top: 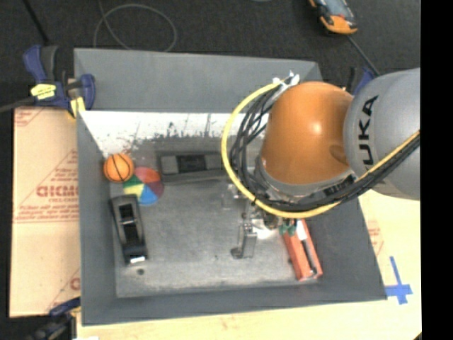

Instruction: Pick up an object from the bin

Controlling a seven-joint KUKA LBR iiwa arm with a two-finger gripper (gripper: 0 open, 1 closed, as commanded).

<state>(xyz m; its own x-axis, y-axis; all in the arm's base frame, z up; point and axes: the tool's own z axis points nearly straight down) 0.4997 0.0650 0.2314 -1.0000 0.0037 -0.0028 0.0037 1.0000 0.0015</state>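
My gripper point(244, 246) hangs under the orange wrist cover, low over bare bin floor right of the middle, toward the front wall. Nothing shows in it. Closest to it is an orange-red marker-like tool point(304, 252) with a white and green end, lying along the bin's right wall just to the gripper's right. A dark grey flat block point(188, 163) lies against the back wall, up and left of the gripper.
On the left side lie an orange ball point(118, 167), a multicoloured soft ball point(146, 184) beside it, and a black tape dispenser point(129, 229) toward the front left. The arm and its cables cover the bin's back right part.
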